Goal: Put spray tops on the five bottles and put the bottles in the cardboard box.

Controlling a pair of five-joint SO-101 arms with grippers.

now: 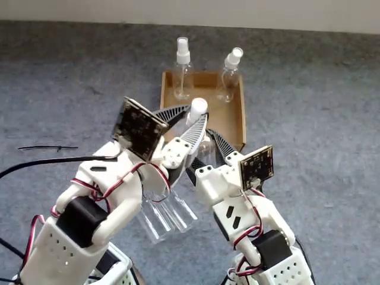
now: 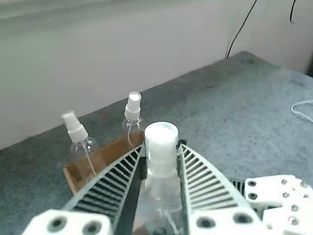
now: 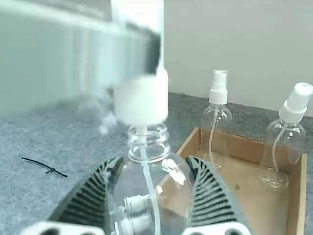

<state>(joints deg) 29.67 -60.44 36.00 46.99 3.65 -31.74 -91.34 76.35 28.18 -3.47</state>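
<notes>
— Where was the white plastic spray top [image 2: 161,139] held?
— Clamped in the left gripper [image 2: 161,151], just above the neck of the clear plastic bottle [image 3: 146,181], tube inside.
— And the bottle?
— Gripped by the right gripper [image 3: 155,164], near the brown cardboard box [image 1: 241,113].

A desk covered in coarse grey carpet-like fabric [image 1: 332,89] stretches back to a plain off-white wall [image 2: 98,58]. A thin black cable [image 2: 242,27] hangs down that wall. A small black cable tie [image 1: 47,148] lies flat on the fabric.
</notes>
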